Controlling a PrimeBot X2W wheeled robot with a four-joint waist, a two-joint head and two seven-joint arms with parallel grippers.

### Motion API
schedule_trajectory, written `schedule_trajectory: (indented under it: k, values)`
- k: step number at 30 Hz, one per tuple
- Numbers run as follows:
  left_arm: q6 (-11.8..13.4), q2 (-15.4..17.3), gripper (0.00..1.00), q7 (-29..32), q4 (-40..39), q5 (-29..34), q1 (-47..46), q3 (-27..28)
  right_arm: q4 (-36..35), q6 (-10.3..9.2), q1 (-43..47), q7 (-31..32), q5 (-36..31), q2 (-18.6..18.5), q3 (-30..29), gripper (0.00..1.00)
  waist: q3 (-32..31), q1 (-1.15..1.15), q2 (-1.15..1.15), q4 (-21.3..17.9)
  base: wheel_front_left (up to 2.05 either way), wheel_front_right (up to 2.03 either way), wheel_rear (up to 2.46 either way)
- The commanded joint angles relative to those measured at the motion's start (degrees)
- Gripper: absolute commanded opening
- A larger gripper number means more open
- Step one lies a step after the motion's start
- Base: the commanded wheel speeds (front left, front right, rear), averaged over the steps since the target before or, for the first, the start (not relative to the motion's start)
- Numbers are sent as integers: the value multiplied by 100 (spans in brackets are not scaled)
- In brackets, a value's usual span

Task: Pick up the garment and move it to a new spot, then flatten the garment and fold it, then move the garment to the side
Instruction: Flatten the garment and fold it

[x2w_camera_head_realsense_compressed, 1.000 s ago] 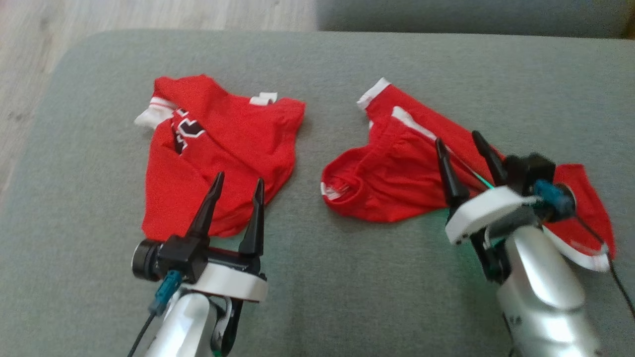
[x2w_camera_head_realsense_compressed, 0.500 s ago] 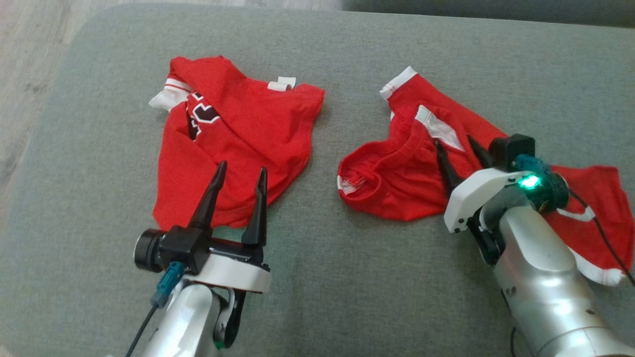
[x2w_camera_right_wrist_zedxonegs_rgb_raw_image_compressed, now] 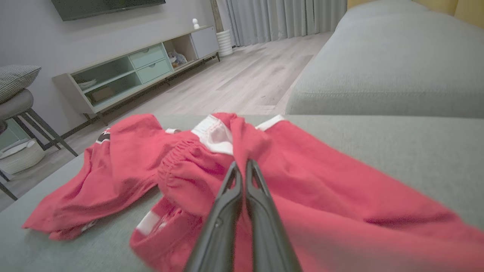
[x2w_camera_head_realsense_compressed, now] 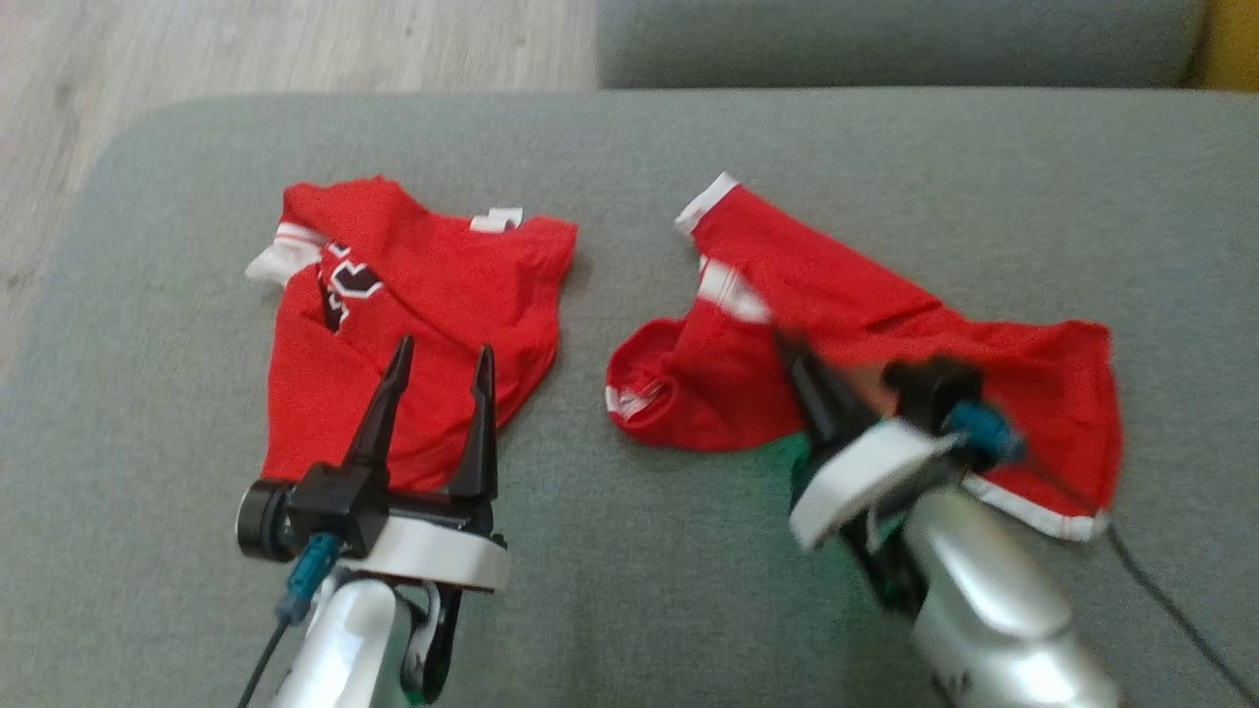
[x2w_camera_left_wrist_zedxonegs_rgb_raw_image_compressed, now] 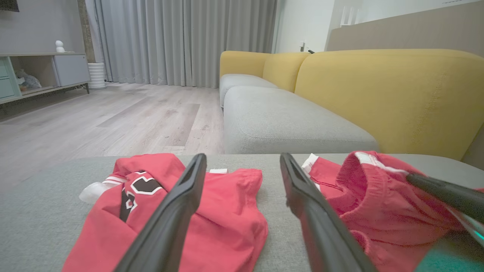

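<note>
garment (x2w_camera_head_realsense_compressed: 885, 324): red, white trim, crumpled on right half of grey cushion (x2w_camera_head_realsense_compressed: 629, 590) | right gripper (x2w_camera_right_wrist_zedxonegs_rgb_raw_image_compressed: 242, 165): fingers pressed together on a thin cloth ridge near the waistband | left gripper (x2w_camera_head_realsense_compressed: 444, 344): spread wide, empty, over red shirt (x2w_camera_head_realsense_compressed: 423, 285) | risk: shallow pinch may slip on lift; trailing cloth may drag and bunch | writing: emblem (x2w_camera_head_realsense_compressed: 344, 285) on shirt illegible; tag (x2w_camera_head_realsense_compressed: 497, 220) unreadable

On the cushion (x2w_camera_head_realsense_compressed: 629, 590), the shirt (x2w_camera_head_realsense_compressed: 413, 315) lies toward the left edge, the shorts (x2w_camera_head_realsense_compressed: 885, 324) toward the right, apart. The left gripper (x2w_camera_head_realsense_compressed: 444, 344) stands over the shirt's near hem; the right gripper (x2w_camera_right_wrist_zedxonegs_rgb_raw_image_compressed: 242, 163) meets the shorts, seemingly at the waistband.
</note>
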Motion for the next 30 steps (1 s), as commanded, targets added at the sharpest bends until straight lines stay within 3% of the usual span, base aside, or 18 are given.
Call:
schedule_trajectory:
  k: [1,5,11,14,22,23,24,30]
  values:
    - [-26,14,100,-55,-146,42,-26,226,-278,-4,128,-60,68,66,241,0,-205,0,0,-152,0,0,0]
    - [-42,14,100,-55,-128,28,70,211,-749,-4,576,145,414,-133,790,0,-456,0,0,-234,0,0,0]
    - [-28,14,100,-55,-92,-1,218,169,-1459,-4,1088,784,1032,-719,1620,0,-705,0,0,-294,0,0,0]
    - [-33,14,100,-55,-79,-10,240,123,-1655,-4,1222,948,1228,-913,1776,0,-736,0,0,-281,0,0,0]
    - [-27,14,100,-55,-76,-44,253,49,-1830,-4,1343,1117,1347,-1005,2095,0,-770,0,0,-218,0,0,0]
    - [-24,14,100,-55,-75,-43,258,47,-1827,-4,1328,1065,1273,-1018,2097,75,-773,0,0,-219,0,0,0]
    - [-19,14,100,-55,-76,-42,260,47,-1817,-4,1322,1009,1228,-1008,2064,100,-770,0,0,-225,0,0,0]
    - [-14,14,100,-55,-110,-17,279,87,-1967,-4,1334,472,1087,-864,1501,100,-760,0,0,-314,0,0,0]
